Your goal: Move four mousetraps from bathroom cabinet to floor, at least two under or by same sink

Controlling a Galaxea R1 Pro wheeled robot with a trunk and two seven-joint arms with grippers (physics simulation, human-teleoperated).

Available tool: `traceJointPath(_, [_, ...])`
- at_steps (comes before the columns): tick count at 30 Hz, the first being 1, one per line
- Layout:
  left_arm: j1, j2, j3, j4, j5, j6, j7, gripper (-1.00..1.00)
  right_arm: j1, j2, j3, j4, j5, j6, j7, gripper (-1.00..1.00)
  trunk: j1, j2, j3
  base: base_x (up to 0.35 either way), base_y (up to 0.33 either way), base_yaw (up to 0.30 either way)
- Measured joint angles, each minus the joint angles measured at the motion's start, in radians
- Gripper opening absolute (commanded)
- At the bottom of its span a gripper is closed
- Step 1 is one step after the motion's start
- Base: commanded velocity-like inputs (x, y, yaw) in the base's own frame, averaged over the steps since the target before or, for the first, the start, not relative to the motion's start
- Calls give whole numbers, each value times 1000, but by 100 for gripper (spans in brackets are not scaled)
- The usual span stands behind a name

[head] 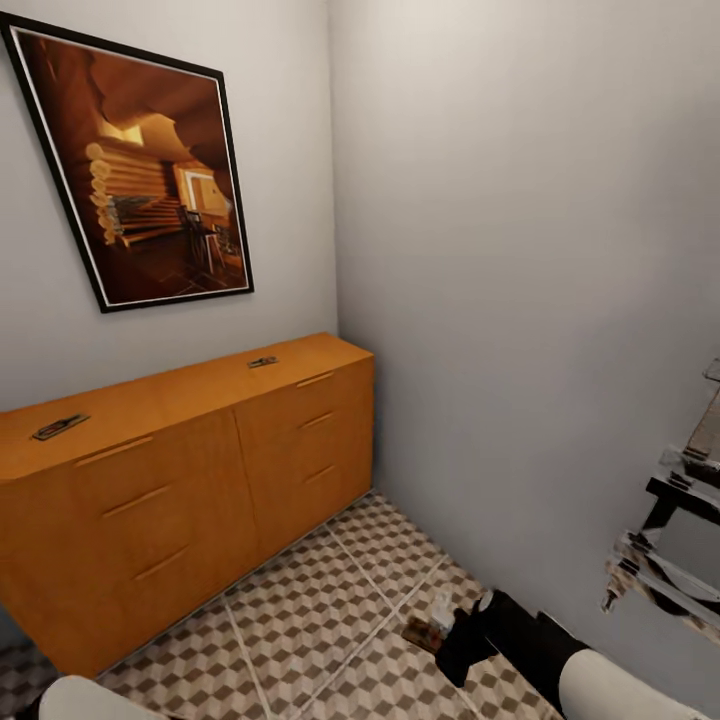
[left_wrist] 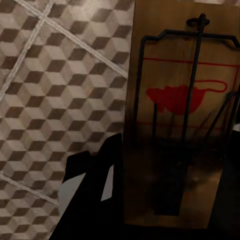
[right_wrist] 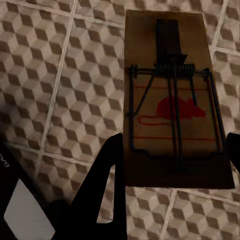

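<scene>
— What are the right fingers (right_wrist: 172, 165) doing?
— They sit clamped on a mousetrap (right_wrist: 172, 100), one dark finger at each long edge, over the bathroom floor (right_wrist: 60, 85).
— And the left fingers (left_wrist: 167, 200)?
— Likewise clamped on a second mousetrap (left_wrist: 180, 100) above the tiles.
— Anything farther out?
— Two more mousetraps, one (head: 60, 426) and another (head: 263, 362), lie well apart on top of the cabinet (head: 190, 480), below a framed picture (head: 140, 160).
</scene>
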Motion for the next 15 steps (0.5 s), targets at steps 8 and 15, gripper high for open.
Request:
traceJointPath(8, [180, 7, 3, 273, -3, -255, -243, -100, 66, 4, 9, 400, -5, -349, -165, -100, 0, 0, 0, -159, 0, 0])
traceJointPath(15, [231, 33, 2, 291, -4, -282, -254, -100, 220, 5, 6, 433, -8, -443, -308, -100, -1, 0, 0, -8, 0, 22])
